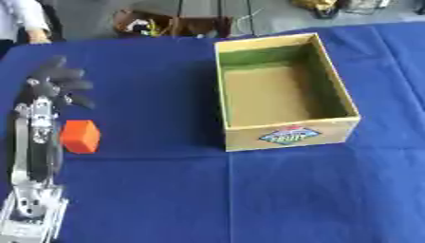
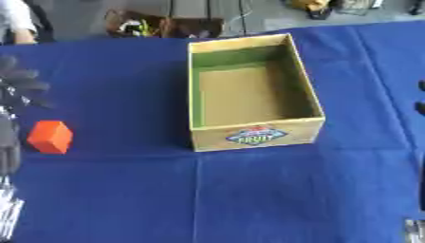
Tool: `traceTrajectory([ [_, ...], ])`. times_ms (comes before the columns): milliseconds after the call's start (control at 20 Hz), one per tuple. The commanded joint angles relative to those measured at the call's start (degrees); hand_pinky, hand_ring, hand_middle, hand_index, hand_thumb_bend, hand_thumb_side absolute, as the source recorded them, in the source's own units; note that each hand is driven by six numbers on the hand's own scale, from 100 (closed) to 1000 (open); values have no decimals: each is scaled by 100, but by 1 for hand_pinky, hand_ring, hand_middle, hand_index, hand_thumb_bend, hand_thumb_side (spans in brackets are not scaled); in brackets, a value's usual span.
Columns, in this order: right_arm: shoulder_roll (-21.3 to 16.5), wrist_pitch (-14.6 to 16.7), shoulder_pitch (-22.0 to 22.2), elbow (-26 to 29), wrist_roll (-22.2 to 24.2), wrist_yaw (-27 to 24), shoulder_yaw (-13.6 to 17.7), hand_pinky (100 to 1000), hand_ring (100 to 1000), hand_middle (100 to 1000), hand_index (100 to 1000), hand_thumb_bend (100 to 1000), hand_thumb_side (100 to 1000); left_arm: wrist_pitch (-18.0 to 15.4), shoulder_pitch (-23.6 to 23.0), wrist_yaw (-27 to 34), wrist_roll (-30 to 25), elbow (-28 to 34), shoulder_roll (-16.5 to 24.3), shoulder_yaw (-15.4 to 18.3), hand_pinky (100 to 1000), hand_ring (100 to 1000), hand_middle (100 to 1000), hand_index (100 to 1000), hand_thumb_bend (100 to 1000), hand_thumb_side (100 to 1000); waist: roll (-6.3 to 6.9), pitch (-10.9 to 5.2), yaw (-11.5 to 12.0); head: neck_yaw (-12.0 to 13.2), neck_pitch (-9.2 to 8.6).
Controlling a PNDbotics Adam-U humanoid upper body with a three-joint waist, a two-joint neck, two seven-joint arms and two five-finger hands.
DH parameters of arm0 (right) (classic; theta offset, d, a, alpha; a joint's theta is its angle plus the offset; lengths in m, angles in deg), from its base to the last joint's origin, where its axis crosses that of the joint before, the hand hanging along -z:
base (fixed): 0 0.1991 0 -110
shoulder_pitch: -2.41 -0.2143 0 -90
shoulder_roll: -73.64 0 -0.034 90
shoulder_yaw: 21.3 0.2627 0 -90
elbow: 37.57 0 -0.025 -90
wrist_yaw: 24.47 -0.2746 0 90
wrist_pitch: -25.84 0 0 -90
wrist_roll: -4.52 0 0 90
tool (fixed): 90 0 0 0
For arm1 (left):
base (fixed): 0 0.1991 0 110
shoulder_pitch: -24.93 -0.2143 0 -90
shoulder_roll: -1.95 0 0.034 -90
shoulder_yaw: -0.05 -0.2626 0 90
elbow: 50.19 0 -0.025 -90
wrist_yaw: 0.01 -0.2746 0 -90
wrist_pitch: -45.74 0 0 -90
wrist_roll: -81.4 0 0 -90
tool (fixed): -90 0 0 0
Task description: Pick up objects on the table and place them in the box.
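Observation:
An orange block (image 1: 80, 136) lies on the blue tablecloth (image 1: 249, 190) at the left. My left hand (image 1: 56, 81) is stretched out beyond the block, fingers spread and relaxed, holding nothing; its forearm (image 1: 35, 142) runs just left of the block. An open cardboard box (image 1: 286, 137) with a fruit label on its front stands in the middle, and its inside looks bare. Of my right hand only dark bits (image 2: 420, 108) show at the right edge of the right eye view.
Behind the table's far edge lie a brown basket with small items (image 1: 170, 24) and other clutter on the floor. A person's sleeve and hand (image 1: 33, 28) show at the far left corner.

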Motion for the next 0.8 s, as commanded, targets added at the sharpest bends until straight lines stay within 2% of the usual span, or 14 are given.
traceTrajectory([
  [50,-8,-23,-9,84,-7,56,28,830,951,777,969,100,1000,2,17,-30,27,110,36,65,479,630,646,850,100,902,-15,-74,-4,14,-55],
  [250,-7,-24,-1,84,-5,54,25,831,952,777,969,100,1000,2,45,-171,52,110,190,146,481,633,650,856,100,871,-21,-79,3,7,-51],
  [300,-14,-22,8,84,-5,55,26,831,951,776,969,100,1000,2,71,-331,37,110,357,206,487,641,659,864,100,770,-19,-90,11,0,-37],
  [350,-23,-20,22,84,-8,56,30,831,951,776,969,100,1000,27,112,-676,-19,110,634,322,489,644,662,867,100,737,-20,-103,24,-8,-18],
  [400,-33,-17,38,84,-9,58,31,831,951,776,968,100,1000,84,153,-1087,-109,110,932,417,495,652,669,875,100,656,-16,-119,36,-21,3],
  [450,-40,-17,52,84,-8,60,30,831,951,776,968,100,1000,170,191,-1466,-213,110,1192,472,497,654,672,879,100,634,-13,-130,44,-31,22],
  [500,-47,-19,64,84,-5,61,28,831,951,776,969,100,1000,267,219,-1780,-341,110,1471,484,503,665,681,889,100,546,-5,-141,52,-41,48],
  [650,-56,-21,83,84,8,63,20,831,951,776,969,100,1000,566,295,-2371,-880,110,2222,455,514,682,700,909,100,517,-2,-159,66,-42,88],
  [800,-58,-10,95,84,15,62,17,831,948,776,968,100,1000,697,412,-2460,-1331,34,2704,463,548,716,739,946,100,504,-24,-162,66,-3,83],
])
